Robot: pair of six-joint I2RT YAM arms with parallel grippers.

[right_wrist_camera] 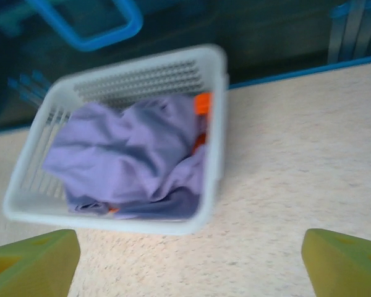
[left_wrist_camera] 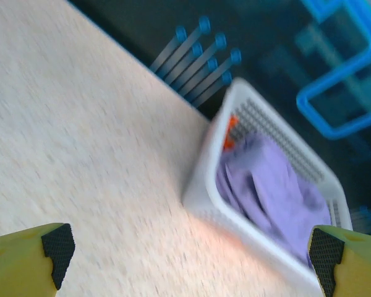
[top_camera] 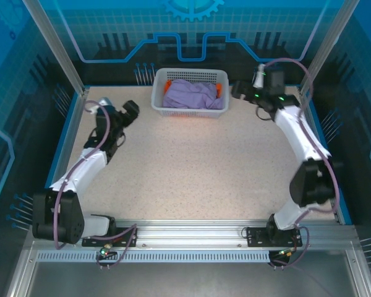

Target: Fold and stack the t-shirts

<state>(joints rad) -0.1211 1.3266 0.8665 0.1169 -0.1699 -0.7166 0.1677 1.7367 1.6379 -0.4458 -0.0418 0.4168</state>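
The left gripper [left_wrist_camera: 191,250] and right gripper [right_wrist_camera: 188,253] are both spread wide and empty, facing the basket [right_wrist_camera: 217,139] from either side without touching it. The basket sits mid-way along the table's [right_wrist_camera: 297,154] far edge. In it the purple shirt [right_wrist_camera: 130,154] lies crumpled, apparently on top of the orange shirt [right_wrist_camera: 202,103], though blur hides how they tangle. Folding is not yet begun; this looks like the reach to unload. Next, one gripper must dip over the basket wall and pinch a purple fold.

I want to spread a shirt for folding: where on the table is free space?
The table is bare across its wide middle, from the basket toward the near edge. Crowded: the basket, filled by the purple shirt over the orange shirt, and its two sides, where the left gripper and right gripper hover.
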